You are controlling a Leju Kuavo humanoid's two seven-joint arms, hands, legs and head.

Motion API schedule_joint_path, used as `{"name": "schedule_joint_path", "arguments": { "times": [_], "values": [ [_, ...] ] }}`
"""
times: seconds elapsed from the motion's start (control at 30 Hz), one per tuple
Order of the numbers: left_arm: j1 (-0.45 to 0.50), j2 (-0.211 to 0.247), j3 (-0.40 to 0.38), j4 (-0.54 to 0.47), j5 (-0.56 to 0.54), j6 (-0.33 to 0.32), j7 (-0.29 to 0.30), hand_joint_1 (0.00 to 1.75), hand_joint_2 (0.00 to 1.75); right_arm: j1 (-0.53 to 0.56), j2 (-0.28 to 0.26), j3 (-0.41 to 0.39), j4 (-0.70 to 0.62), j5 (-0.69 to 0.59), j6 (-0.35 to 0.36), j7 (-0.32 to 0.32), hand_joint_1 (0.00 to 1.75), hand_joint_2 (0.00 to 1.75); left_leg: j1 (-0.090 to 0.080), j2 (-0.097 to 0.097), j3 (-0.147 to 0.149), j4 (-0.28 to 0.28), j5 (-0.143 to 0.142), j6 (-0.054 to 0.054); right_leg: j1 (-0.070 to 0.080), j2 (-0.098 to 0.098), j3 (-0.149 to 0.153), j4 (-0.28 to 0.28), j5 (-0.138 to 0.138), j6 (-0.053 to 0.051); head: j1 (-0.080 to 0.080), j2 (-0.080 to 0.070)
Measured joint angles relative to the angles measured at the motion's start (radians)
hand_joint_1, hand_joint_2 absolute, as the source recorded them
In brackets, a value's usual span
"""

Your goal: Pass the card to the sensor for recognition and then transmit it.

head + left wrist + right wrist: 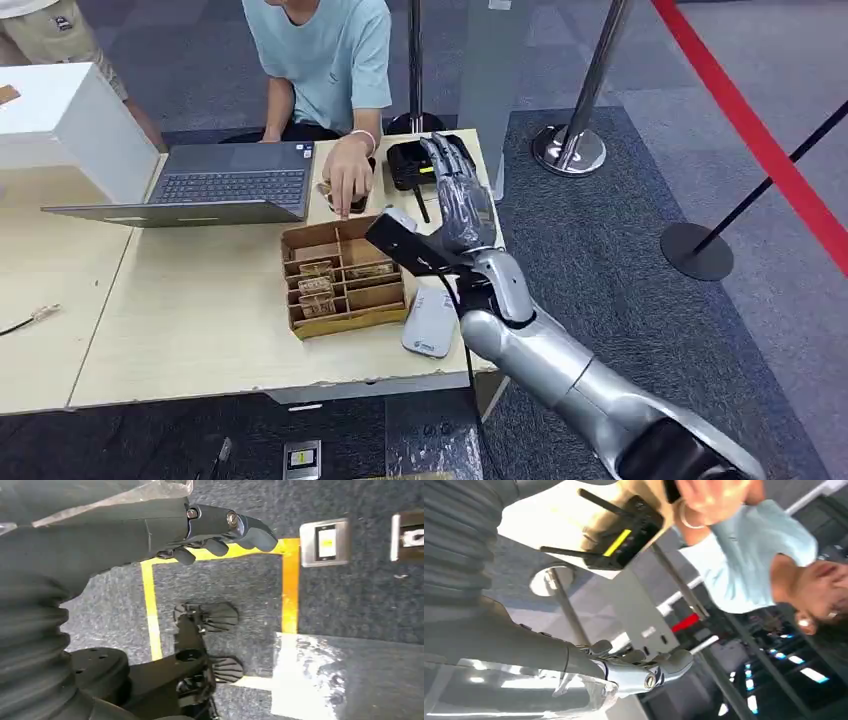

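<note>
My right hand (458, 195) reaches over the back right corner of the table, fingers stretched out above the black sensor box (410, 165). The right wrist view shows the hand (639, 667) with straight fingers and nothing between them, and the sensor box (624, 537) with its yellow strip and thin antennas. Cards (318, 285) lie in the compartments of a cardboard tray (345, 318) left of my forearm. My left hand (220, 535) hangs over the floor, holding nothing, fingers loosely bent.
A person in a light blue shirt (325, 50) sits behind the table, one hand (348, 180) resting between the open laptop (215, 185) and the sensor. A flat pale grey device (430, 322) lies near the front edge. Stanchion posts (570, 150) stand to the right.
</note>
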Motion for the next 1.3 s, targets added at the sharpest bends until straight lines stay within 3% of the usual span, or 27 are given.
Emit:
{"name": "schedule_joint_path", "arguments": {
  "times": [0.2,0.6,0.77,0.87,1.1,1.3],
  "values": [
    [0.055,0.0,0.024,0.002,0.011,0.001,-0.001,0.0,1.75,0.073,-0.037,-0.006,-0.059,0.014,0.013,0.033,0.0,1.75,0.0,0.0,0.0,0.0,-0.001,0.0,0.0,0.0,0.0,-0.001,-0.001,0.0,0.0,0.0],
    [0.046,-0.005,0.072,0.001,0.034,-0.001,-0.04,0.0,1.75,0.213,-0.088,-0.043,-0.061,-0.079,-0.005,-0.024,0.0,1.75,0.0,0.0,0.001,0.0,-0.002,0.0,0.0,0.0,0.001,-0.001,-0.002,0.0,0.0,0.0],
    [0.09,-0.019,0.074,0.011,0.011,-0.011,0.079,0.0,1.75,0.315,-0.147,-0.086,-0.061,-0.087,-0.016,-0.002,0.0,1.75,-0.001,0.0,0.0,0.0,-0.004,0.002,0.0,0.0,0.001,-0.001,-0.004,0.002,0.0,0.0],
    [0.1,-0.029,0.073,0.017,-0.013,-0.015,0.109,0.0,1.75,0.342,-0.165,-0.106,-0.061,-0.074,-0.006,0.001,0.0,1.75,-0.001,0.0,0.0,0.0,-0.005,0.002,-0.001,0.0,0.001,-0.001,-0.004,0.002,0.0,0.0],
    [0.071,-0.049,0.057,0.018,-0.06,-0.035,0.126,0.0,1.75,0.283,-0.151,-0.093,-0.002,-0.031,0.135,0.013,0.0,1.75,-0.001,0.0,0.001,0.0,-0.003,0.001,-0.001,0.0,0.001,0.0,-0.004,0.001,0.0,0.0],
    [0.051,-0.062,0.052,0.018,-0.048,-0.032,0.114,0.0,1.75,0.186,-0.103,-0.064,0.09,-0.036,0.163,-0.016,0.0,1.75,-0.001,0.0,0.002,0.0,-0.003,0.001,-0.001,0.0,0.002,0.001,-0.004,0.001,0.0,0.0]
  ]
}}
